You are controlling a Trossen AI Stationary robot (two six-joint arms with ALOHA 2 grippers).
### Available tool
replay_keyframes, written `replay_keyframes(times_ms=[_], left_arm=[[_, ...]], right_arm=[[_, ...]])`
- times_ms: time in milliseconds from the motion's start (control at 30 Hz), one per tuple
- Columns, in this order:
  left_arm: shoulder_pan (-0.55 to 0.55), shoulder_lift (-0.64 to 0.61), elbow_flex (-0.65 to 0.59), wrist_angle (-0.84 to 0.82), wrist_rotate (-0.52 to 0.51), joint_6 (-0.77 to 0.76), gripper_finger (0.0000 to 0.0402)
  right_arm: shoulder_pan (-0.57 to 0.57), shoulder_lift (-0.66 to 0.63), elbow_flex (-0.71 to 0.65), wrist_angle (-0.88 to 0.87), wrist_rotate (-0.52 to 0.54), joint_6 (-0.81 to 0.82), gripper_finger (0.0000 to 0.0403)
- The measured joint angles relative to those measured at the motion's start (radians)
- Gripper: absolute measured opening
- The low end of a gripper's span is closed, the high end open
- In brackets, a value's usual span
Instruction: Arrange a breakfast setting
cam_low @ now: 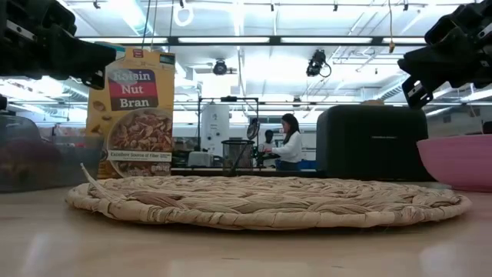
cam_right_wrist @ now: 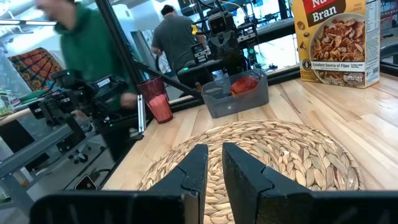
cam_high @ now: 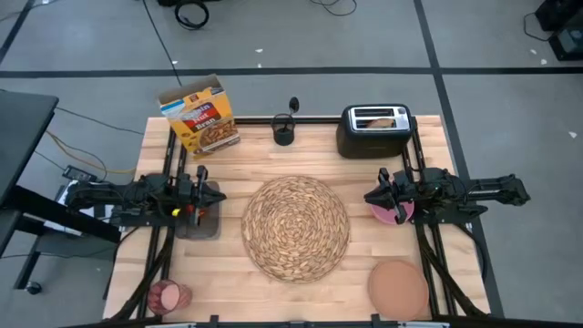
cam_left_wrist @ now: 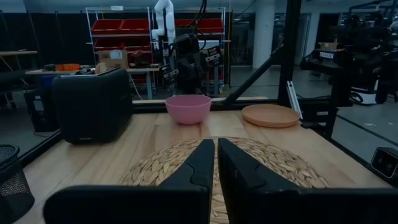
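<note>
The round woven placemat (cam_high: 296, 228) lies flat in the middle of the table. My left gripper (cam_high: 221, 194) hovers shut at the mat's left, over a grey bin (cam_high: 199, 221) that holds a red apple (cam_right_wrist: 244, 84). At the mat's right, my right gripper (cam_high: 367, 197) hovers slightly open above the pink bowl (cam_high: 401, 214), which stands on the table. The salmon-brown plate (cam_high: 398, 287) lies at the near right. The pink cup (cam_high: 167, 296) stands at the near left. A toast slice (cam_high: 381, 118) sticks out of the black toaster (cam_high: 373, 129).
A cereal box (cam_high: 200, 114) stands at the far left and a black mesh cup (cam_high: 283, 132) at the far middle. Dark frame rails run along the table's sides. People stand in the room beyond the table's left side (cam_right_wrist: 81, 37).
</note>
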Motion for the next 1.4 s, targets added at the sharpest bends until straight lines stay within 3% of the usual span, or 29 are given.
replay_keyframes(times_ms=[1000,1200,1400], left_arm=[[0.0,0.0,0.0,0.006,0.0,-0.005,0.003],[0.0,0.0,0.0,0.171,-0.011,-0.471,0.003],[-0.004,0.043,0.001,0.379,-0.091,-0.723,0.0029]], right_arm=[[0.0,0.0,0.0,0.0,0.0,0.0,0.0059],[0.0,0.0,0.0,0.0,0.0,0.0,0.0059],[0.0,0.0,0.0,0.0,0.0,0.0,0.0059]])
